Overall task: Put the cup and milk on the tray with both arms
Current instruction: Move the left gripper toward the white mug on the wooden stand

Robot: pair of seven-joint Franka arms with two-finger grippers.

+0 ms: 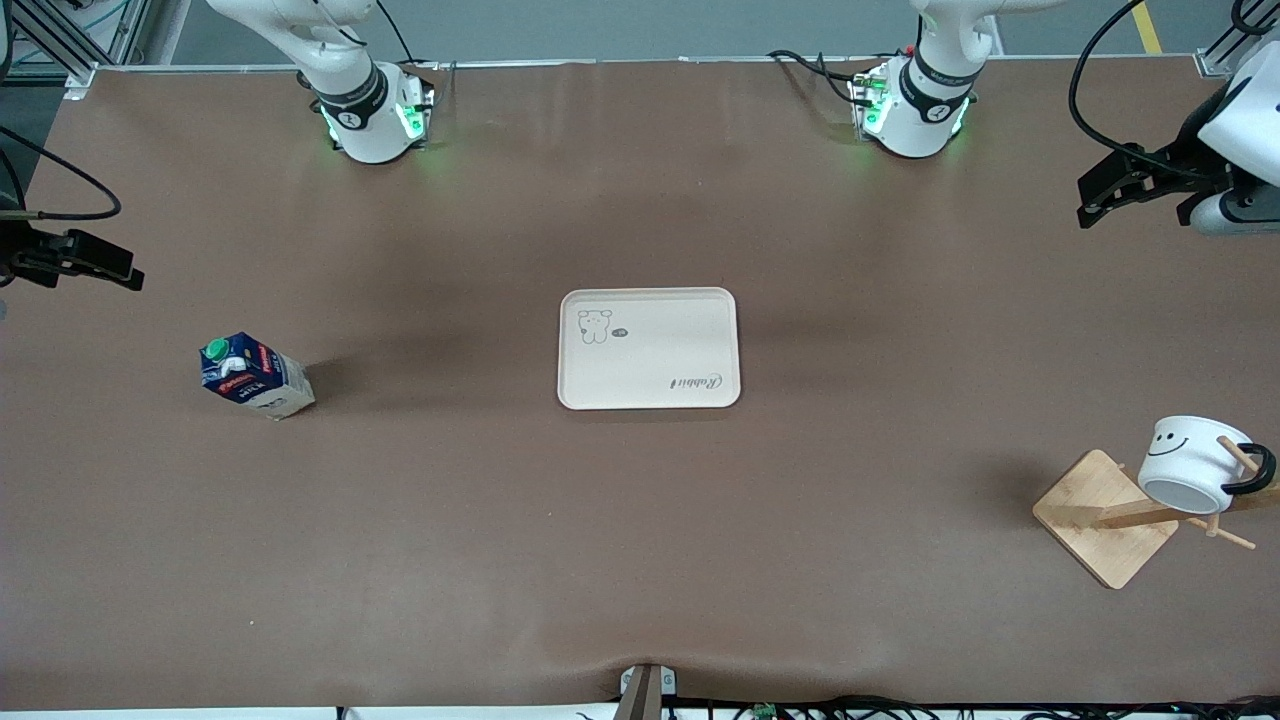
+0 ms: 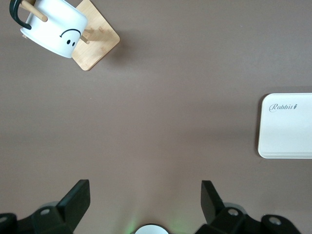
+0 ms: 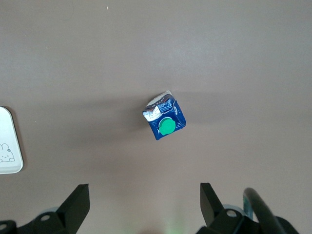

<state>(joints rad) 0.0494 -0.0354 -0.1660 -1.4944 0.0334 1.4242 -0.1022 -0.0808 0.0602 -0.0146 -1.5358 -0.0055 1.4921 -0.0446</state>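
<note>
The cream tray lies flat in the middle of the table and holds nothing; its edge also shows in both wrist views. The milk, a dark blue carton with a green cap, stands on the table toward the right arm's end. The cup, white with a smiley face, hangs tilted on a peg of a wooden rack toward the left arm's end. My right gripper hovers open over bare table beside the milk. Over bare table near the rack, my left gripper hangs open and holds nothing.
The wooden rack's square base sits near the table's corner, nearer the front camera than the tray. Both arm bases stand along the table's edge farthest from that camera. A clamp sits at the near edge.
</note>
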